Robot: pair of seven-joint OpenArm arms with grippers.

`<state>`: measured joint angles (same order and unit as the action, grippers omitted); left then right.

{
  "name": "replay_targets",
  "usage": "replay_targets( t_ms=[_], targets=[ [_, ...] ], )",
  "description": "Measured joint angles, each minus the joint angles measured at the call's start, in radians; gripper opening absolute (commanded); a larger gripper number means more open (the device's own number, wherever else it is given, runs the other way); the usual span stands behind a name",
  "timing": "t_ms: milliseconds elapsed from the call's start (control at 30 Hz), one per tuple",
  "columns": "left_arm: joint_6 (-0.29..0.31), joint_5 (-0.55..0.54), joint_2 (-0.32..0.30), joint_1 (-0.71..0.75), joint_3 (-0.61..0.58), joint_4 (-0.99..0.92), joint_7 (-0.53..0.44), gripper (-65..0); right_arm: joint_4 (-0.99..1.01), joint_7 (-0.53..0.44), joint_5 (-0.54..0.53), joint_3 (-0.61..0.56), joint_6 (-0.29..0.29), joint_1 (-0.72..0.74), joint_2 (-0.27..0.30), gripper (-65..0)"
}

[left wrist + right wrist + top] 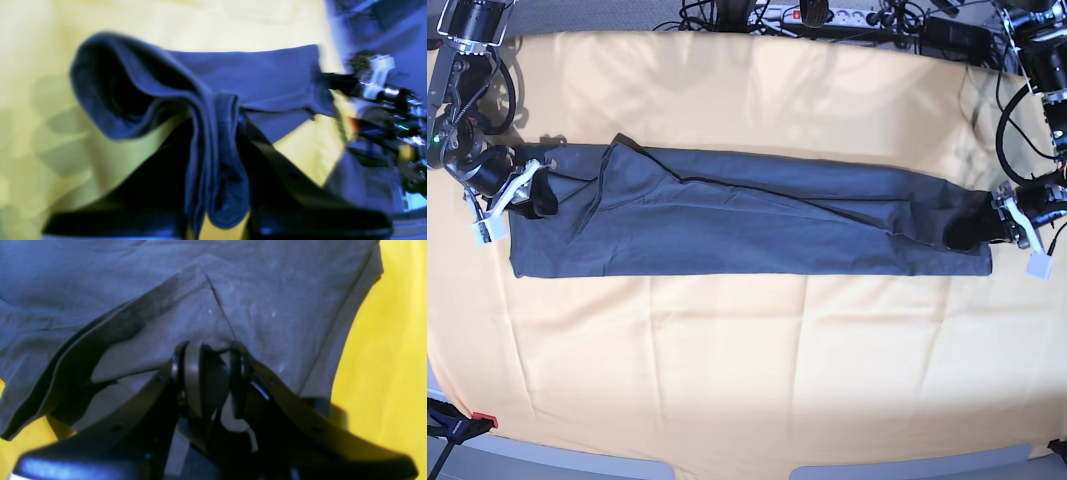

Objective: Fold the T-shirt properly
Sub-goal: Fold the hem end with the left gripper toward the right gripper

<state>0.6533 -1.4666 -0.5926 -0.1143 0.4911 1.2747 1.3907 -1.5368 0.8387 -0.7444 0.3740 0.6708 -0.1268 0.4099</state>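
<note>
Left wrist view: left tool (230, 110) clenched on bunched edge of T-shirt (253, 73), cloth draped over orange-yellow desk cover (200, 20); picture blurred, fingertips buried in fabric.

Right wrist view: right tool (213, 356) at shirt edge, jaws parted; grip on cloth cannot be told.

Base view: shirt stretched in long band between both tools. Best practice: keep both ends level, tension even. Collar not discernible.

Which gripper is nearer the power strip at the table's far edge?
Right. The right gripper sits nearer the power strip; the left gripper lies farther off.
</note>
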Motion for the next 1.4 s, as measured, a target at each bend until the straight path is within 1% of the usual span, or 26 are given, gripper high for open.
replay_targets(
  t_ms=[100, 200, 400, 533, 600, 667, 700, 767, 833, 933, 1000, 1067, 1133, 1233, 1367, 1400],
  targets=[
    [0.002, 0.013, 0.009, 0.001, 0.0, 0.009, 0.013, -65.0, 0.0, 0.0, 0.0, 0.0, 0.0, 0.0, 0.0, -48.2],
    [-0.005, 0.015, 0.047, 0.0, 0.0, 0.055, 0.011, -65.0, 0.0, 0.0, 0.0, 0.0, 0.0, 0.0, -0.001, -48.2],
    [-0.004, 0.015, 0.175, 0.0, 0.0, 0.135, 0.005, -65.0, 0.0, 0.0, 0.0, 0.0, -0.001, -0.006, -0.001, -48.2],
    [0.008, 0.015, 0.274, 0.001, 0.0, 0.146, 0.005, -65.0, 0.0, 0.003, 0.0, 0.0, 0.0, -0.006, -0.002, -48.2],
    [0.026, 0.015, 0.322, 0.001, 0.0, 0.146, 0.004, -65.0, 0.0, 0.003, 0.0, 0.0, 0.0, -0.006, -0.002, -48.2],
    [0.029, 0.015, 0.362, 0.001, 0.001, 0.146, -0.011, -65.0, 0.0, 0.003, 0.0, 0.0, 0.0, -0.006, -0.002, -48.2],
    [0.029, 0.026, 0.381, 0.001, 0.001, 0.146, -0.038, -65.0, 0.0, 0.003, 0.001, 0.0, 0.0, -0.006, -0.002, -48.2],
    [0.029, 0.089, 0.415, 0.0, 0.001, 0.146, -0.09, -65.0, 0.0, 0.003, 0.002, 0.0, 0.0, -0.006, -0.002, -48.2],
    [0.029, 0.132, 0.446, 0.002, 0.001, 0.146, -0.111, -65.0, 0.0, 0.003, 0.003, 0.0, 0.0, -0.006, -0.002, -48.2],
    [0.029, 0.14, 0.489, 0.003, 0.002, 0.146, -0.117, -65.0, 0.0, 0.003, 0.003, 0.0, 0.0, -0.006, -0.002, -48.2],
    [0.029, 0.15, 0.507, 0.003, -0.018, 0.146, -0.117, -65.0, 0.0, 0.003, 0.003, 0.0, 0.0, -0.006, -0.002, -48.2],
    [0.029, 0.186, 0.513, 0.003, -0.053, 0.146, -0.121, -65.0, 0.0, 0.003, 0.002, 0.0, 0.0, -0.006, -0.002, -48.2],
    [0.029, 0.232, 0.519, 0.003, -0.095, 0.146, -0.163, -65.0, 0.0, 0.003, 0.003, 0.0, 0.0, -0.006, -0.002, -48.2],
    [0.028, 0.27, 0.524, 0.003, -0.151, 0.146, -0.224, -65.0, 0.0, 0.003, 0.003, 0.0, 0.0, -0.006, -0.002, -48.2],
    [0.029, 0.27, 0.529, 0.003, -0.211, 0.146, -0.232, -65.0, 0.0, 0.004, 0.003, 0.0, 0.0, -0.006, -0.002, -48.2],
    [0.028, 0.269, 0.533, 0.003, -0.219, 0.146, -0.232, -60.0, 0.0, 0.004, 0.003, 0.0, 0.0, -0.006, -0.002, -48.2]
  ],
)
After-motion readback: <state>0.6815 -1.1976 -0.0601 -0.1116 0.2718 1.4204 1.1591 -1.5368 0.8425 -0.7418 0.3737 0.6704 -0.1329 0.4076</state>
